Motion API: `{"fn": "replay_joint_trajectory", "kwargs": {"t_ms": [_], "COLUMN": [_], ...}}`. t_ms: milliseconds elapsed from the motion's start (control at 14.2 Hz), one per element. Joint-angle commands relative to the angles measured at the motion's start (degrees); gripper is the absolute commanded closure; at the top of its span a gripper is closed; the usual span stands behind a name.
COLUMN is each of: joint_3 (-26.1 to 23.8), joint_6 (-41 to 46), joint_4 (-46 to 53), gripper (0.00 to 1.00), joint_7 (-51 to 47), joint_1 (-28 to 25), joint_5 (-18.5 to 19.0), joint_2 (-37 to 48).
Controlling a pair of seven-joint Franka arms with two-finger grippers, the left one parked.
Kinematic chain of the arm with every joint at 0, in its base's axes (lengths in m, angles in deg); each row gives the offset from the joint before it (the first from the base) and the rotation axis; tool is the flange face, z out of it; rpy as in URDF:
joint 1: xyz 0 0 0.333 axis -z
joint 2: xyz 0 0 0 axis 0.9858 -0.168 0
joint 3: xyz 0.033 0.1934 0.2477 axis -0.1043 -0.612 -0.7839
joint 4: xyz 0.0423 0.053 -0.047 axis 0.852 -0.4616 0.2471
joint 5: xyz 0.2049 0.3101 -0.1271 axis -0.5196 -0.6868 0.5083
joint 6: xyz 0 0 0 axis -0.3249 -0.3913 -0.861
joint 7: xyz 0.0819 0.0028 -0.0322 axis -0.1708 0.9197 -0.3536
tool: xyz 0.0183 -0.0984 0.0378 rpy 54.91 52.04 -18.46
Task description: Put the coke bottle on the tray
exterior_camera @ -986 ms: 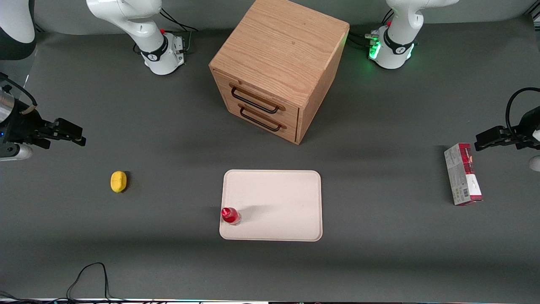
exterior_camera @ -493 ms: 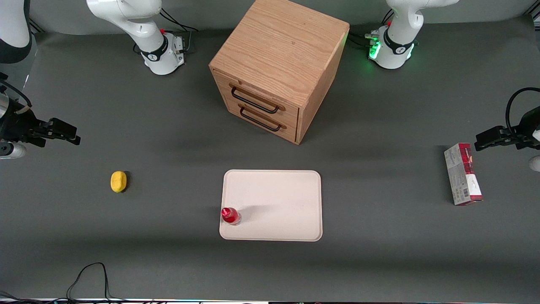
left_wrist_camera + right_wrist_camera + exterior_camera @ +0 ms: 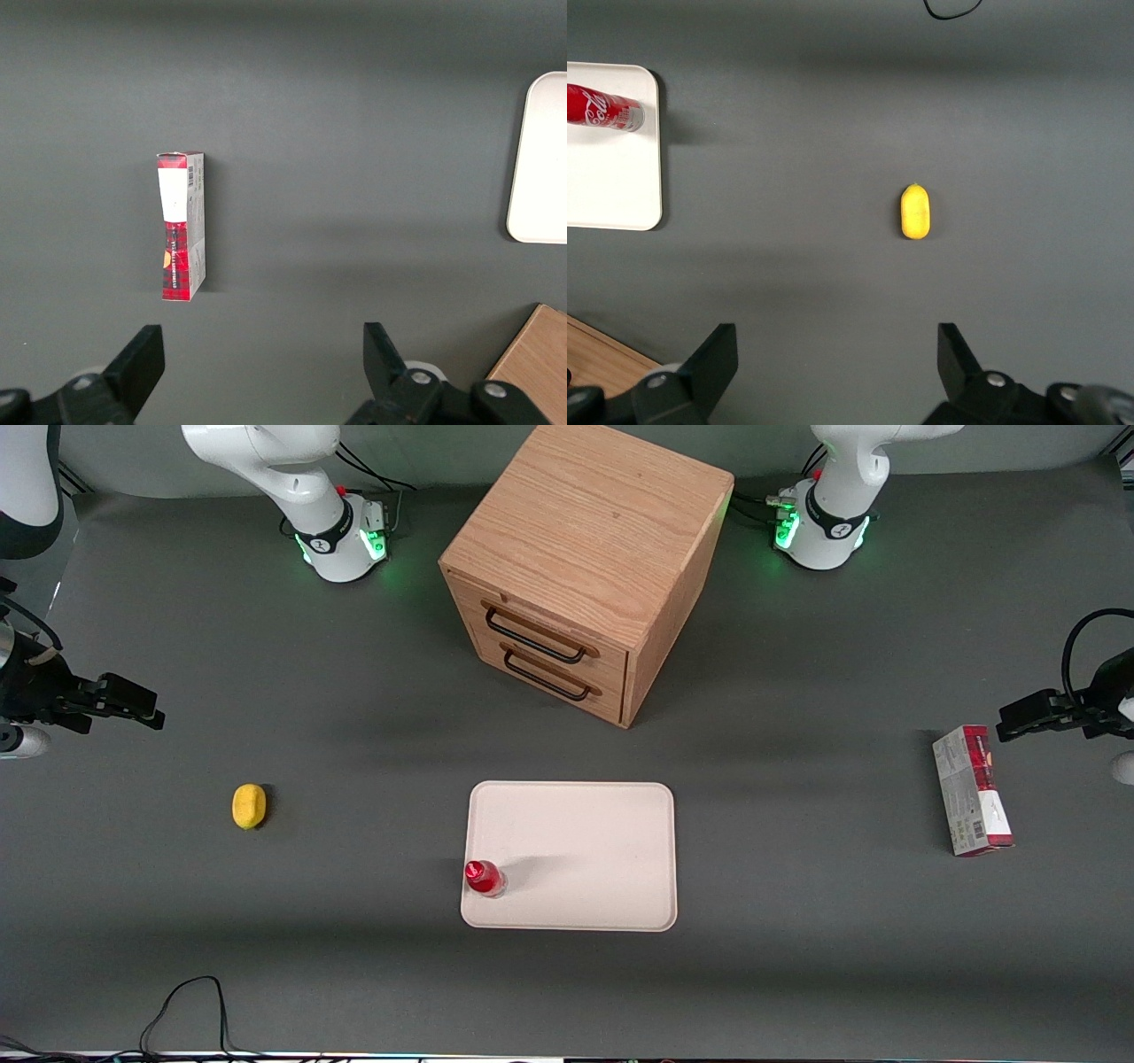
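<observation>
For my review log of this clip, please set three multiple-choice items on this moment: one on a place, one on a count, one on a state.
1. Where is the coke bottle?
A. In a corner of the tray
B. Beside the lemon
C. On the cabinet

2. How many drawer handles does the wooden cabinet show?
A. One
B. Two
C. Three

3. What is the gripper doing?
A. Clamping the bottle
B. Pressing the tray
C. Open and empty, at the working arm's end of the table

Key: 1 A, it stands upright inside the rim; 2 B, two dark handles, one above the other; 3 C, the fingers are spread with nothing between them.
</observation>
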Motion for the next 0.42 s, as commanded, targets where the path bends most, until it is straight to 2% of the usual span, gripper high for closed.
{"fn": "replay_joint_trajectory", "kwargs": {"t_ms": [0,352], "joint_3": [0.51,0.51], "joint_6": [-0.31,0.04], "joint_4": [-0.84,-0.84], "gripper": [0.0,0.0], "joint_7": [-0.88,-0.88], "joint_1": [-0.55,-0.55], "joint_5": [0.77,1.21], "joint_2": [1.22,1.31]}}
